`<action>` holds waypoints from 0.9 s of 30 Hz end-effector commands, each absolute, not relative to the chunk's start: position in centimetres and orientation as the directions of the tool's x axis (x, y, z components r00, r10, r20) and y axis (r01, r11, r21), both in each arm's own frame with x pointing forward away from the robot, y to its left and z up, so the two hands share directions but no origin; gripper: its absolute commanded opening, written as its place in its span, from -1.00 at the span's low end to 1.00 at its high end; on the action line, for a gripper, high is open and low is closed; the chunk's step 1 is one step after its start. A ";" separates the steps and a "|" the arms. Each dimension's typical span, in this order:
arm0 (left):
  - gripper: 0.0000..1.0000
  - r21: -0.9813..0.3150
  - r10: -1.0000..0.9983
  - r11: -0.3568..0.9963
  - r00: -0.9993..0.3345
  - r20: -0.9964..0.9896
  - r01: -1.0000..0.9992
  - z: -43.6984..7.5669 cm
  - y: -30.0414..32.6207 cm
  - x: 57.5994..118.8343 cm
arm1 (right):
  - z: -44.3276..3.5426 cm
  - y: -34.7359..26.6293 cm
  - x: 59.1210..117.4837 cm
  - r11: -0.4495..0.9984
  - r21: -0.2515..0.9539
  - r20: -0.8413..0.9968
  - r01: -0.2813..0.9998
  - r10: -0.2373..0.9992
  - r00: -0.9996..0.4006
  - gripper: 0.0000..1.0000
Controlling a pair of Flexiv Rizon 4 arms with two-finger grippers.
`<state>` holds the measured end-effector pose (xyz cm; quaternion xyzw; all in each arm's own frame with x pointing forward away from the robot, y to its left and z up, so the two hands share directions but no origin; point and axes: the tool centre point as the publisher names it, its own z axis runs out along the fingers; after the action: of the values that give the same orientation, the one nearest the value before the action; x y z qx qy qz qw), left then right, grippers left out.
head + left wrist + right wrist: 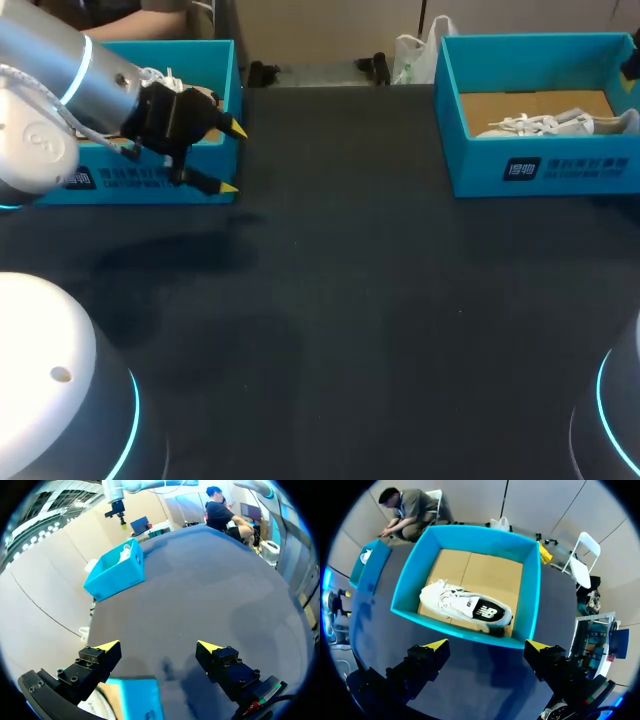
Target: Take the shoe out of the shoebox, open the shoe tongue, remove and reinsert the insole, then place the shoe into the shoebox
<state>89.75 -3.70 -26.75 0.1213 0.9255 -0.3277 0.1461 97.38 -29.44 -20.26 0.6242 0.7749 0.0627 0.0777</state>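
While the left gripper sits at the right end of the left shoebox in the head view, fingers spread wide and empty, the white shoe lies in the right shoebox across the dark table. Left wrist view: same gripper wide open, nothing held, a left shoebox corner just under it, right shoebox well ahead. Right wrist view: right gripper fingers far apart, empty; right shoebox directly ahead, shoe upright on the cardboard floor.
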 end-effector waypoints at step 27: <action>1.00 -0.306 0.209 0.882 -0.879 -0.428 0.359 -23.9 6.7 101.3 | -20.4 -29.4 97.0 0.213 0.228 -0.047 0.950 0.977 -0.208 1.00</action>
<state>100.80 6.30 -24.32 0.1113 0.9513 -0.2029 0.2037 96.98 -29.35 -20.39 0.6226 0.7737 0.0744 0.0906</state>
